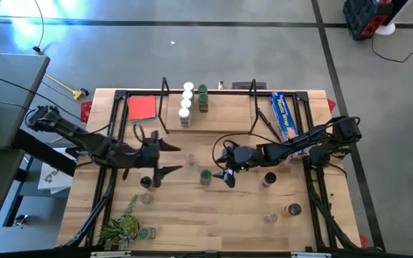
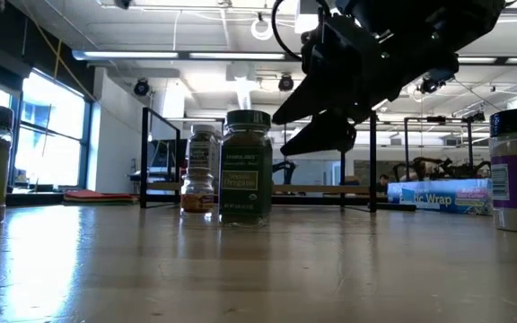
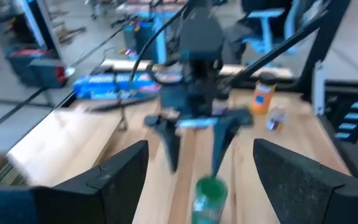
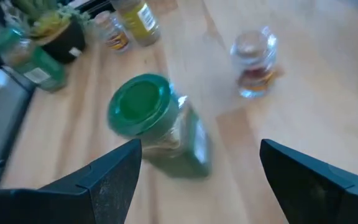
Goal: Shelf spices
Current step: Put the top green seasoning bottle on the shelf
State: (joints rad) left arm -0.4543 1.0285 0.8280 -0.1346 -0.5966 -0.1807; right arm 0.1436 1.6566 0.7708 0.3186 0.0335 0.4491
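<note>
Hovering right claw (image 1: 229,174), fingers wide and empty, just beside green-lidded spice jar (image 1: 205,175) at frame centre on worktop (image 1: 214,222). You grip jar's body below lid: small, light, rigid, smooth, tips easily. Left claw (image 1: 165,158) wide, empty, left of centre.

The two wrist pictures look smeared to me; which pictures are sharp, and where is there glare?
Both wrist views are motion-blurred, smearing the green-lidded spice jar; the high view is sharp, with glare on the floor at its top left; the low view is backlit by windows and ceiling lights, so the right gripper reads as a silhouette.
</note>
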